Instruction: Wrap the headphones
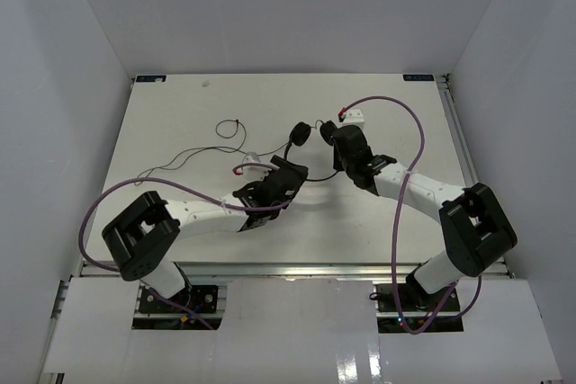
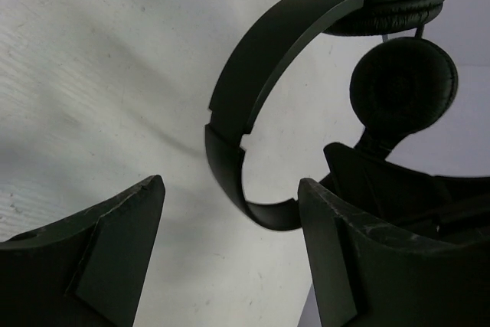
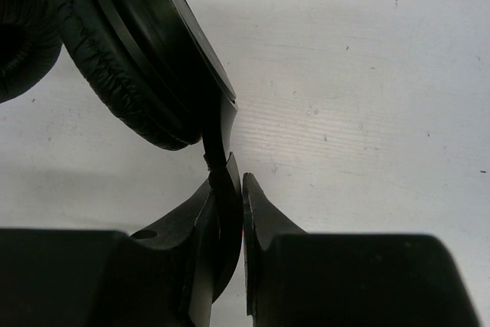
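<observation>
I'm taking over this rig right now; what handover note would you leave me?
Right gripper: shut on the small black on-ear headphones, pinching the headband just below one earcup.
Left gripper: open; the thin curved headband sits in the gap between its fingers, unclamped.
Long thin black cord: loose across the white table, left of the earcups.
Done: headphones gripped.
Left: all the wrapping.

We record a white table [image 1: 162, 114]; on it lies a thin black cord [image 1: 232, 121] (loosely looped), left of the headphones [image 1: 300, 135].
</observation>
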Controlling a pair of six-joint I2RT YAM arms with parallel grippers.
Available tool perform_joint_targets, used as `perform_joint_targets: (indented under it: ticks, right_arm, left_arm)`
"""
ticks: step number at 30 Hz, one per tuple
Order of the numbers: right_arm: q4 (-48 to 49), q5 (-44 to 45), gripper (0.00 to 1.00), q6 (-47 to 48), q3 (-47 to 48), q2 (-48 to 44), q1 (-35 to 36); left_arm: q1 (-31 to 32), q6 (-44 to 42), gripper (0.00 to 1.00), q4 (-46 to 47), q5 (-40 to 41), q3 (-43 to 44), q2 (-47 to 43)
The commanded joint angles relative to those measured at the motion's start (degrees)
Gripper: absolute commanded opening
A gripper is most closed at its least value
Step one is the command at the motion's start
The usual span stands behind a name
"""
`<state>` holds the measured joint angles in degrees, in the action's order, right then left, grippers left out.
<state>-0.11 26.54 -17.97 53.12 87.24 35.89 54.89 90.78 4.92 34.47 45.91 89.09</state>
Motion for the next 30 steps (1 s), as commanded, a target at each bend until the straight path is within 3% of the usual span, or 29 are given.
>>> perform_joint_targets:
  ticks: [1, 8, 24, 30]
  right_arm:
    - [6.6, 3.5, 0.08, -1.1, -0.4, -3.0, 1.1]
    - [8.6, 5.7, 0.08, 0.2, -1.6, -4.1, 2.7]
    - [6.5, 2.7, 0.08, -3.0, 0.8, -2.0, 2.8]
    - [8.9, 1.3, 0.08, -3.1, -1.7, -4.4, 2.9]
  left_arm:
    - [0.2, 8.5, 0.73, -8.7, 1.9, 6.3, 3.8]
    - [0.2, 9.8, 0.60, -9.2, 0.3, 9.4, 7.1]
    - [0.1, 9.7, 0.46, -9.8, -0.6, 9.4, 6.3]
    - [-0.2, 9.9, 0.31, -9.2, -1.4, 9.3, 6.9]
